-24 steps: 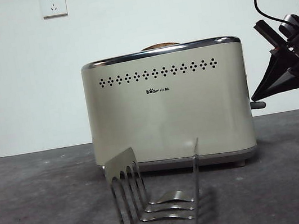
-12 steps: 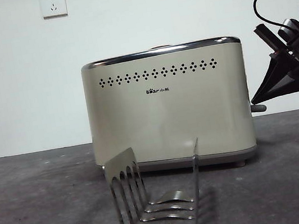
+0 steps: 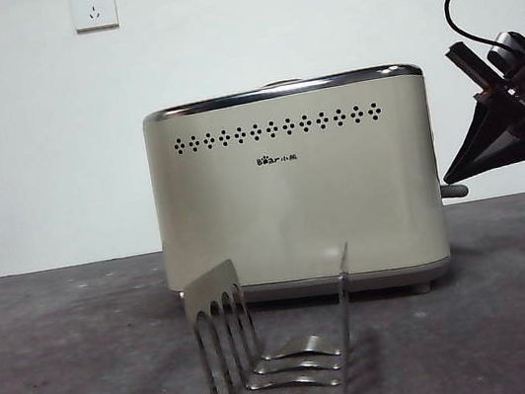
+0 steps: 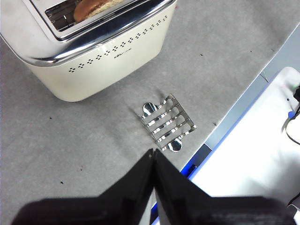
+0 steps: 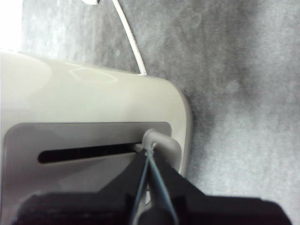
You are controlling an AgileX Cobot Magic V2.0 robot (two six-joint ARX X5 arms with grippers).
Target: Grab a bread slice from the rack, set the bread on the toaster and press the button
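The toaster (image 3: 297, 192) stood on the grey counter (image 3: 70, 367) with its logo side toward the front camera. The slice of bread (image 4: 93, 6) sat down inside a slot, its brown rounded crust showing below the chrome rim in the left wrist view. The rack (image 3: 278, 355) stood empty on the counter just in front of the toaster, apart from it. The right claw (image 5: 149, 152) had its jaws pressed together, and their joined tips touched the top of the button (image 5: 161, 143), the grey lever knob at the end of the dark slot on the toaster's narrow side. The left claw (image 4: 153, 157) hung high above the counter near the rack, jaws closed on nothing.
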